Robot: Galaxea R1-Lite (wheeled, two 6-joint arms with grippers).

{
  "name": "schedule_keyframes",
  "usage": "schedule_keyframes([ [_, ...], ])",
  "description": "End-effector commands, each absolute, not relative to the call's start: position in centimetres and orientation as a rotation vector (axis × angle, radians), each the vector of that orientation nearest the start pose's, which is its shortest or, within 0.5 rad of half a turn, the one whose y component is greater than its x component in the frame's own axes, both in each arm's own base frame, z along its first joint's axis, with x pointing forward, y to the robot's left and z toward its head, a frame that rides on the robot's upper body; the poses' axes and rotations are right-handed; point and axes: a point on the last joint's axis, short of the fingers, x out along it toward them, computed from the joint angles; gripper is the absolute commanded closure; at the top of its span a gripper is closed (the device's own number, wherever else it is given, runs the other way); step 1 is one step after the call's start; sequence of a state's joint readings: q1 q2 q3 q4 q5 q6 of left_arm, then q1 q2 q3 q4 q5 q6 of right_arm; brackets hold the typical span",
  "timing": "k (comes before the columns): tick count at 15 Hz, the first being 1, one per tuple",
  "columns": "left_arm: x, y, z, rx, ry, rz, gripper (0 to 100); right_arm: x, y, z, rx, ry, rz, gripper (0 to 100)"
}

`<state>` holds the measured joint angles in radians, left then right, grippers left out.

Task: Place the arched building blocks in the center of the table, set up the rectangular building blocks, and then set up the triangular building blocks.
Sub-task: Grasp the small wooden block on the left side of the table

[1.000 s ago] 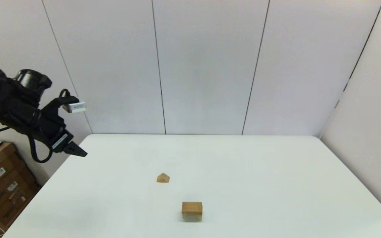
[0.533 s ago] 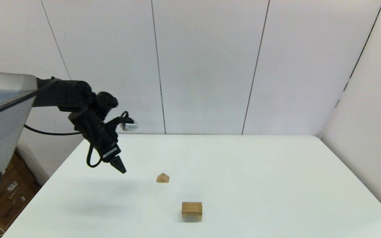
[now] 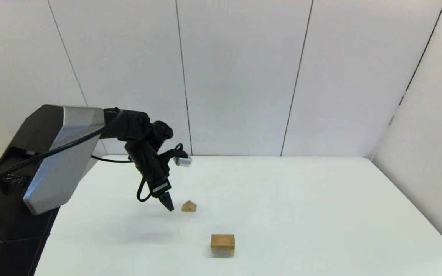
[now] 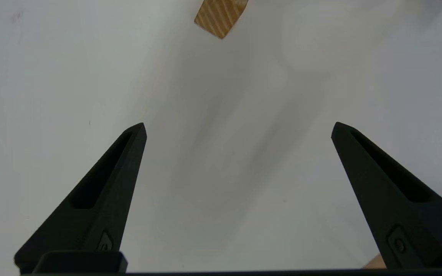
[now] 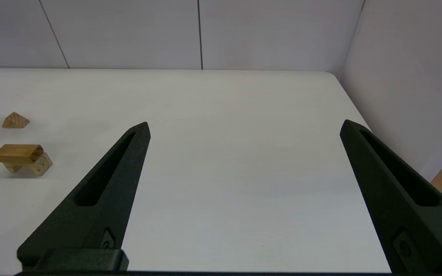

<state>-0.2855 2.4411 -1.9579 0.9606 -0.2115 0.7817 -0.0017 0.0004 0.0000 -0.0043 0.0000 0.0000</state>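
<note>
Left gripper [image 3: 167,204] just beside triangular block [image 3: 188,206], on its left, fingers spread wide and empty; right gripper [image 5: 244,126] parked, wide too

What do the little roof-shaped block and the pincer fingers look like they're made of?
Triangular block: looks like bare light wood, with brown grain stripes showing in the left wrist view. Left pincer fingers: matte black, probably moulded plastic, with no glare and recessed slots.
</note>
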Motion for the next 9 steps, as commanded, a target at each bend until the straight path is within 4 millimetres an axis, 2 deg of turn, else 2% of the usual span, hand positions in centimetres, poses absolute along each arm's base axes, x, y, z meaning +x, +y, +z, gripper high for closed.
schedule_keyframes([
  [1,42.00,-13.69,5.34,0.747,1.203,-0.992,0,-2.28,0.01,7.60,0.000,-0.005,0.000,0],
  [9,42.70,-14.41,4.36,1.018,1.002,-1.184,0,-2.28,0.00,7.60,0.000,-0.005,-0.002,0],
])
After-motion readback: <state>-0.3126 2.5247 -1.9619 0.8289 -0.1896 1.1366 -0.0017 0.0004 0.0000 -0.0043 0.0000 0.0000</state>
